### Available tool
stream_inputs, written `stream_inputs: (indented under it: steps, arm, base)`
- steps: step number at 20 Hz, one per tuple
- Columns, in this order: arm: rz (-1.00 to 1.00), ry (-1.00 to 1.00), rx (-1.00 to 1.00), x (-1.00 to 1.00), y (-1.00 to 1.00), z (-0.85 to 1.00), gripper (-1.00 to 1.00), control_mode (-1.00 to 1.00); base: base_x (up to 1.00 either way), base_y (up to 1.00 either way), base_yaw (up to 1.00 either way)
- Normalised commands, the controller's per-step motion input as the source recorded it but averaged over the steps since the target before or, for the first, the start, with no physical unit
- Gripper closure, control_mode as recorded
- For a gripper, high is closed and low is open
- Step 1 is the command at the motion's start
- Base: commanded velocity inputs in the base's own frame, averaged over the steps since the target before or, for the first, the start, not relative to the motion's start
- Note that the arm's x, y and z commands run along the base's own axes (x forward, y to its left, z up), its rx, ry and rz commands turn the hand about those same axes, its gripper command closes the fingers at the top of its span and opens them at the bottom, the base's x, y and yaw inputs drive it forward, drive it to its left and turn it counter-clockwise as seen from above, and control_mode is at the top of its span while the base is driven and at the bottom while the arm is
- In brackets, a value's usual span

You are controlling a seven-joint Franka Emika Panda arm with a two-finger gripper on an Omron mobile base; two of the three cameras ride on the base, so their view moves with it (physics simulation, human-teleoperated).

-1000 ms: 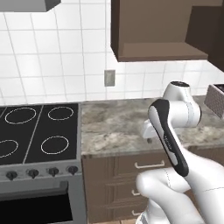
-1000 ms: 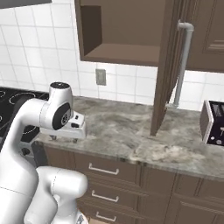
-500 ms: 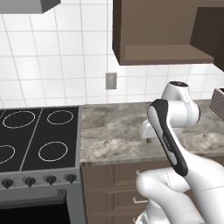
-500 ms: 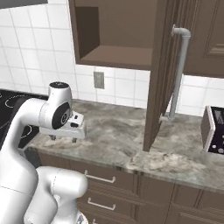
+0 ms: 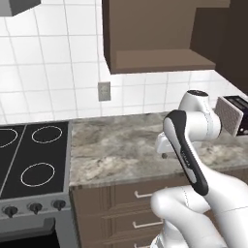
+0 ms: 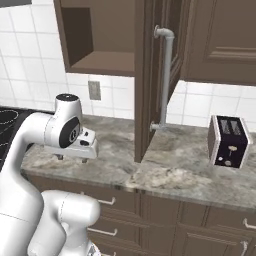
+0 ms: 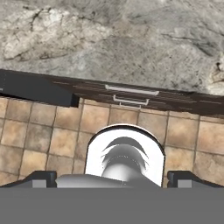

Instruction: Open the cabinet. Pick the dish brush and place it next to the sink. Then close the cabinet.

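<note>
Left of the open cabinet [image 6: 150, 75] door, my gripper [image 6: 72, 156] hung over the counter [image 6: 185, 172], fingers apart, empty; I couldn't spot the dish brush, so I judged searching the shelf first wise.

Cabinet [image 6: 150, 75] dark brown, silver bar handle [image 6: 166, 75]; counter [image 5: 121, 145] mottled grey-beige stone; wall tiles [image 5: 48, 72] white; toaster [image 6: 228, 141] black.

Cabinet [image 6: 100, 40] door [image 6: 150, 75] is standing open, edge-on, silver handle [image 6: 165, 75] facing right. Shelf is showing bare. Arm's hand [image 6: 72, 145] is hanging low over the counter [image 6: 175, 170]. Toaster [image 6: 228, 141] is sitting right; outlet [image 6: 94, 90] on tile.
</note>
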Motion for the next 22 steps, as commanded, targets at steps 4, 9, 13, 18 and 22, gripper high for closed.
stream_inputs:
  steps: [4, 9, 13, 18, 22]
  arm:
    - [0.00, 0.00, 0.00, 0.00, 0.00, 0.00, -1.00, 1.00]
    - [0.00, 0.00, 0.00, 0.00, 0.00, 0.00, -1.00, 1.00]
    - [0.00, 0.00, 0.00, 0.00, 0.00, 0.00, -1.00, 1.00]
    - [0.00, 0.00, 0.00, 0.00, 0.00, 0.00, -1.00, 1.00]
    - [0.00, 0.00, 0.00, 0.00, 0.00, 0.00, -1.00, 1.00]
  base:
    - [0.11, 0.00, -0.20]
    - [0.21, 0.00, -0.29]
    - [0.13, 0.00, -0.25]
    - [0.54, 0.00, -0.13]
    - [0.60, 0.00, -0.02]
